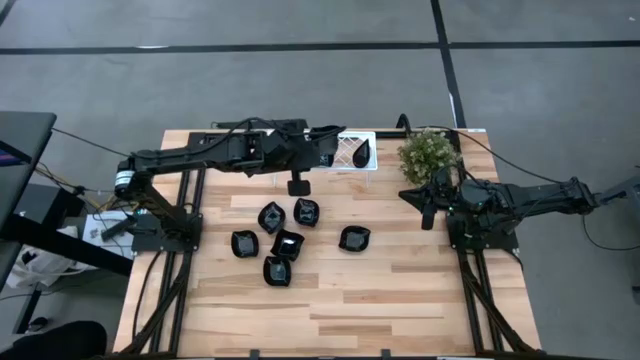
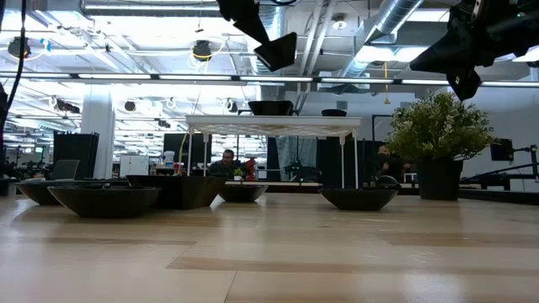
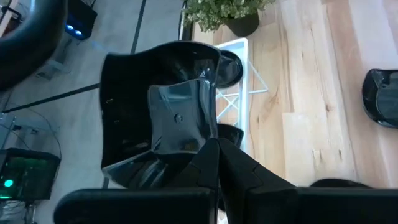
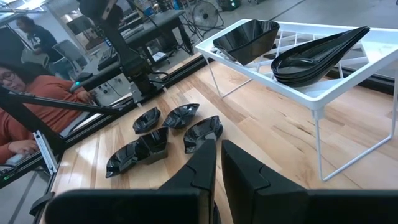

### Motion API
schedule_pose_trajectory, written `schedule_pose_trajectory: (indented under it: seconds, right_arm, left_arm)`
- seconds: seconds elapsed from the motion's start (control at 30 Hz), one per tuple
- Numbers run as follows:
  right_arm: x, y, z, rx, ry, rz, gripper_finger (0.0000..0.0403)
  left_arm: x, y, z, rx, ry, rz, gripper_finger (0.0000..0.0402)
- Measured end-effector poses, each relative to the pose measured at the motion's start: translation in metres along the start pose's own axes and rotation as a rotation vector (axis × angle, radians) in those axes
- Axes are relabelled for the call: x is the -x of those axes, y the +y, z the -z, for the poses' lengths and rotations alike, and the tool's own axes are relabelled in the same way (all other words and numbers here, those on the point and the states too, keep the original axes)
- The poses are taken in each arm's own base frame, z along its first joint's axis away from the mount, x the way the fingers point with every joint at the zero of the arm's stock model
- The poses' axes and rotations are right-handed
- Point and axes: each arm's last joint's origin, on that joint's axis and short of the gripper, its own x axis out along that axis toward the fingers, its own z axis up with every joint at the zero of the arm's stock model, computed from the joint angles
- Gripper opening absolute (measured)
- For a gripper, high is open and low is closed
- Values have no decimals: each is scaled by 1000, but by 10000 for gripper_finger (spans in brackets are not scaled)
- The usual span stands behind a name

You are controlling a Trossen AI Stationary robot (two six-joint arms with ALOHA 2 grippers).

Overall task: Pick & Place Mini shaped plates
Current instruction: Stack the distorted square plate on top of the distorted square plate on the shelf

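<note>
Left arm stretches long across the table's far edge, its left gripper [image 3: 214,163] clenched on a squarish black plate [image 3: 163,118], held up beside the white lattice tray [image 1: 345,160]. On that tray, past the claw, sit a teardrop plate [image 1: 362,151] and another dish. Right arm is folded low by the potted plant [image 1: 430,153], right gripper [image 4: 219,163] pinched nearly closed on nothing. Below the left claw, six black plates [image 1: 287,243] cluster on the wooden table [image 1: 400,300].
</note>
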Motion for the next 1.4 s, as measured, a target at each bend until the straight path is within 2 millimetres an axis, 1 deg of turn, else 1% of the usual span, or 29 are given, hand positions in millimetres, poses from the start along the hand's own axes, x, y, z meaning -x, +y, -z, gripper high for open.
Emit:
schedule_pose_trajectory:
  seconds: [0.13,0.33,0.47,0.83,0.97,1.1,1.3,1.4]
  right_arm:
    - [0,0,0,0,1,1,21]
    - [0,0,0,0,4,3,21]
    - [0,0,0,-1,4,3,21]
    - [0,-1,2,5,16,10,21]
    - [0,-1,2,6,17,9,21]
    - [0,-1,2,7,18,10,21]
    - [0,-1,2,10,21,12,21]
    - [0,-1,2,10,21,12,21]
  left_arm:
    - [-8,-3,0,-15,16,9,3]
    - [-28,-14,3,-56,83,37,3]
    - [-38,-17,5,-95,131,8,3]
    - [-39,-18,10,-118,170,27,3]
    - [-45,-18,13,-121,194,38,3]
    - [-51,-14,18,-111,218,42,3]
    - [-49,-11,18,-100,212,40,3]
    - [-48,-12,19,-101,214,57,3]
